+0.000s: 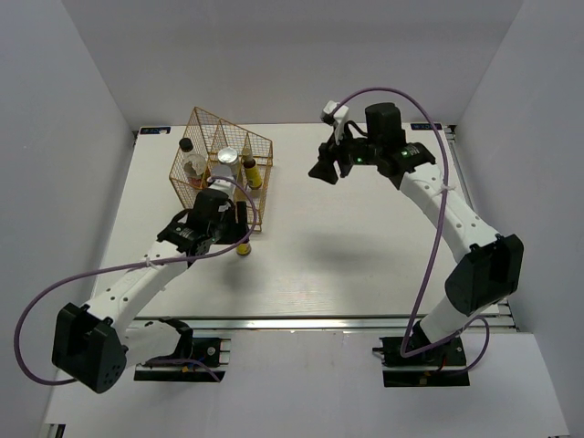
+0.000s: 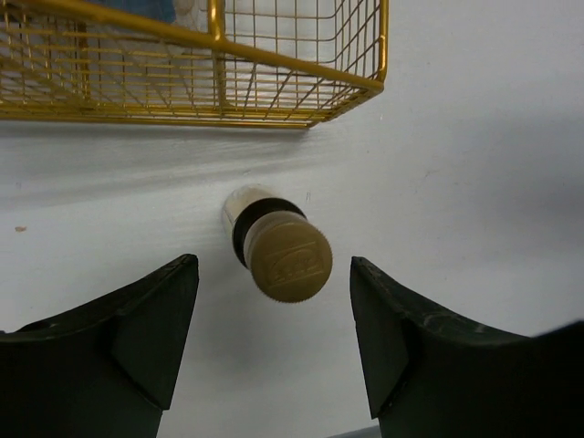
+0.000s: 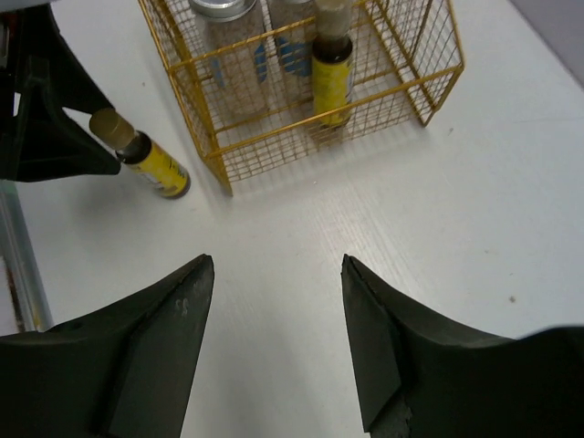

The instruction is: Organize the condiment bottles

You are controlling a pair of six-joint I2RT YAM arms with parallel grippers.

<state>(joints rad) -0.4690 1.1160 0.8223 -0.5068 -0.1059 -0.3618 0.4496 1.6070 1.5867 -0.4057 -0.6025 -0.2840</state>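
Centring the left gripper (image 2: 272, 271), fingers apart, over the yellow bottle (image 2: 285, 257) and closing below its cap should avoid tipping it. The bottle stands mid-frame, just below the rack (image 2: 292, 68). Left arm reaches forward, wrist pitched down. Right gripper (image 3: 276, 265), fingers apart and empty, hovers upper right of centre in the top view.
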